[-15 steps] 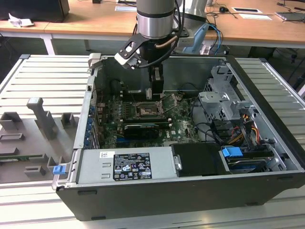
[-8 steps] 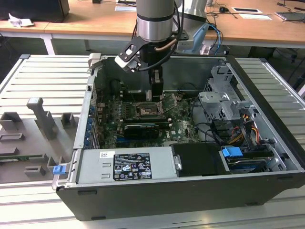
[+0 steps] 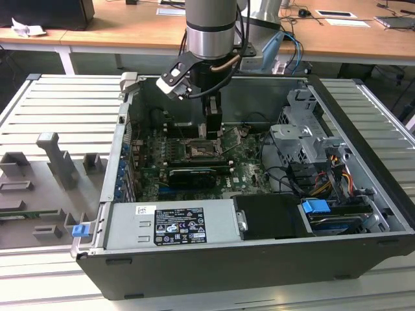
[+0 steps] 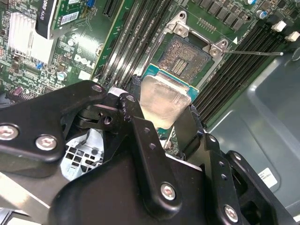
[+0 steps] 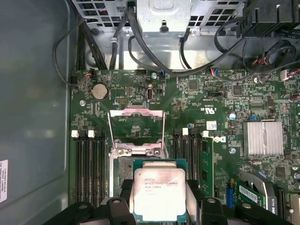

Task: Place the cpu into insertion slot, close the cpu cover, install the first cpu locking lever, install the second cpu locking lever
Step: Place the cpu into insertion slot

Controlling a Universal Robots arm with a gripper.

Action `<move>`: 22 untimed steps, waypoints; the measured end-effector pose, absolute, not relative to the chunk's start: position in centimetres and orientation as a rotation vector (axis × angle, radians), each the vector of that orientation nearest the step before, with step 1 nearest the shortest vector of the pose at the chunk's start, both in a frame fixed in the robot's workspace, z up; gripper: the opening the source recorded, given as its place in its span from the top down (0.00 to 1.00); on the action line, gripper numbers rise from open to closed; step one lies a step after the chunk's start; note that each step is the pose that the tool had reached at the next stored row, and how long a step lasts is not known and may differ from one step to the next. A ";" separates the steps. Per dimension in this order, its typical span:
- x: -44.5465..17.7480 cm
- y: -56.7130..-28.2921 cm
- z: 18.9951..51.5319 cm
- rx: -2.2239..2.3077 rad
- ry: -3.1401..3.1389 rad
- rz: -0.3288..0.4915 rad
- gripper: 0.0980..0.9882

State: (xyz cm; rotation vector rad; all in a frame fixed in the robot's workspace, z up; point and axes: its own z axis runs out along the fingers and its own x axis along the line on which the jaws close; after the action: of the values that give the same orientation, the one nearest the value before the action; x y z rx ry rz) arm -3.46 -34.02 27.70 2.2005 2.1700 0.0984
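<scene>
My arm (image 3: 210, 29) stands vertical in the exterior view, its silver wrist section upright and the black gripper (image 3: 212, 123) pointing straight down beneath it. In both wrist views I see the two black fingers (image 4: 140, 126) pressed against opposite edges of the cpu (image 5: 159, 194), holding it flat, its pale metal top facing the cameras.

arm (image 3: 211, 32) inside open computer case (image 3: 227, 272) | gripper (image 3: 210, 131) just above insertion slot (image 3: 197, 150) | green board (image 3: 249, 167)
</scene>
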 end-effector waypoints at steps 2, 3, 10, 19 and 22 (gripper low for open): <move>-3.5 -34.0 27.6 2.201 2.170 0.098 0.52; -3.5 -34.0 27.6 2.201 2.170 0.098 0.52; -3.5 -34.0 27.3 2.201 2.169 0.098 0.52; -3.5 -34.0 26.9 2.201 2.169 0.098 0.52; -3.5 -34.0 26.8 2.202 2.169 0.098 0.52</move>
State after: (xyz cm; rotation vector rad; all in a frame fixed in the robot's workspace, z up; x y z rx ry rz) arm -3.46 -34.02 26.79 2.2016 2.1688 0.0984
